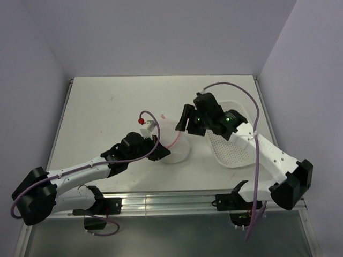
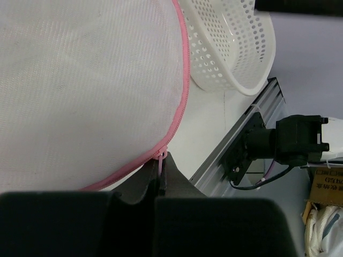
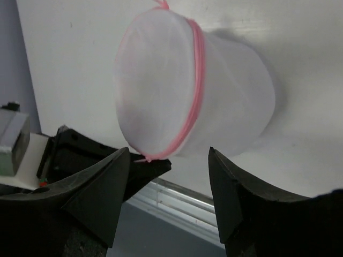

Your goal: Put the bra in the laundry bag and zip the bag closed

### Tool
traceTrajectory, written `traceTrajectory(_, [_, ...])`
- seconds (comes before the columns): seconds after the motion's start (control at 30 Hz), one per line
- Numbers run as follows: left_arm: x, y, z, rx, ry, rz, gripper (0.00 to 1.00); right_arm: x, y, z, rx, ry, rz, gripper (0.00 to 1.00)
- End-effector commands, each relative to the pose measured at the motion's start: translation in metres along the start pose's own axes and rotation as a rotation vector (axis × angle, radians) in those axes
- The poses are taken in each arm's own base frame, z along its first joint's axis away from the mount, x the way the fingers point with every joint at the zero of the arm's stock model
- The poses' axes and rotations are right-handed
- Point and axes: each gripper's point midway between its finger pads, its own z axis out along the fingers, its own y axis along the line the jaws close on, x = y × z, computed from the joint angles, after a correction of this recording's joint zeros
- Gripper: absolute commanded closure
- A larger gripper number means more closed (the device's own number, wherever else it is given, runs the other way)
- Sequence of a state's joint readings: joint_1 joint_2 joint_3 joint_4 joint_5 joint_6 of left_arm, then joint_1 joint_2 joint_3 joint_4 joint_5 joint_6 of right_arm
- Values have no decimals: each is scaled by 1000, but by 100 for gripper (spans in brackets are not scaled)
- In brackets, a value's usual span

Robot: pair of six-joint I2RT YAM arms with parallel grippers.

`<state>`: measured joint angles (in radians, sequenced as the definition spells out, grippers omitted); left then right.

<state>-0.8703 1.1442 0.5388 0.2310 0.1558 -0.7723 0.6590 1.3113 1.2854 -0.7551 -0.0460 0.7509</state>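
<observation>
The laundry bag (image 1: 176, 140) is a round white mesh drum with pink rims, standing upright mid-table. In the left wrist view the laundry bag (image 2: 80, 85) fills the upper left, and my left gripper (image 2: 162, 160) is shut on its pink zipper pull (image 2: 160, 158). In the top view my left gripper (image 1: 158, 149) sits at the bag's near left edge. My right gripper (image 1: 185, 122) hovers open over the bag's far right side. In its own view the right gripper (image 3: 169, 151) is apart from the bag (image 3: 193, 85). The bra does not show on its own.
A white perforated plastic basket (image 1: 231, 145) lies right of the bag, partly under my right arm; it also shows in the left wrist view (image 2: 230, 48). The table's metal front rail (image 2: 230, 144) runs on the near side of the left gripper.
</observation>
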Motion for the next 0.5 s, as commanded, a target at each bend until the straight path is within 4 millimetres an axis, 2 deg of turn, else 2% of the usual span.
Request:
traceTrajectory(0.0, [-22,-29,2,89,-49,20,100,31,9,-1,-91,22,107,33])
traceTrajectory(0.07, [-21,-28,3,87,-43,24,100,41,15,0,-131,33,167,33])
traceTrajectory(0.1, [-22,-29,3,88,-42,24,100,53,10,5,-131,60,185,33])
traceTrajectory(0.17, [-21,-28,3,87,-39,27,100,57,20,4,-186,57,244,33])
traceTrajectory(0.23, [-19,-28,2,89,-33,31,100,69,19,9,-196,74,275,33])
traceTrajectory(0.47, [-14,-25,2,85,-16,30,100,66,19,17,-204,26,401,33])
